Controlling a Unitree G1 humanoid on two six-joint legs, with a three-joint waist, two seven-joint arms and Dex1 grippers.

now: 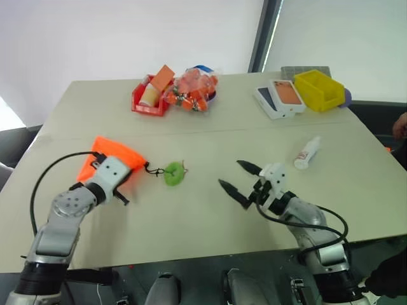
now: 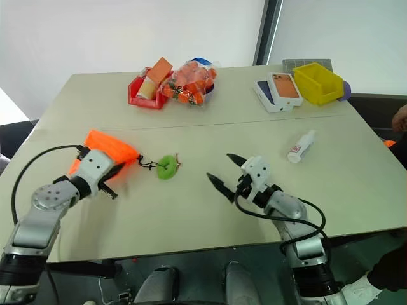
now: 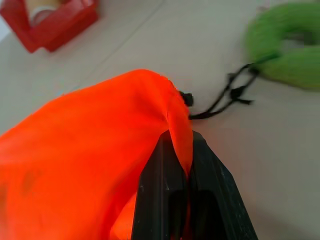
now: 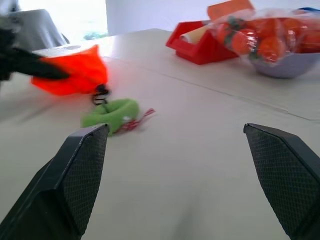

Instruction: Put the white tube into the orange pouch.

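With the left gripper (image 3: 182, 165) pinching only a fold of the soft neon-orange drawstring pouch (image 1: 111, 159) at nine o'clock on the bench (image 1: 203, 216), the fabric may slip or stay closed, while the right gripper (image 1: 241, 177), jaws wide and empty, sits well short of the small white red-ended tube (image 1: 307, 153) at two o'clock.

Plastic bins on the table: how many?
2. A red bin at the far edge beside the clear bag of orange items; a yellow bin at the far right corner.
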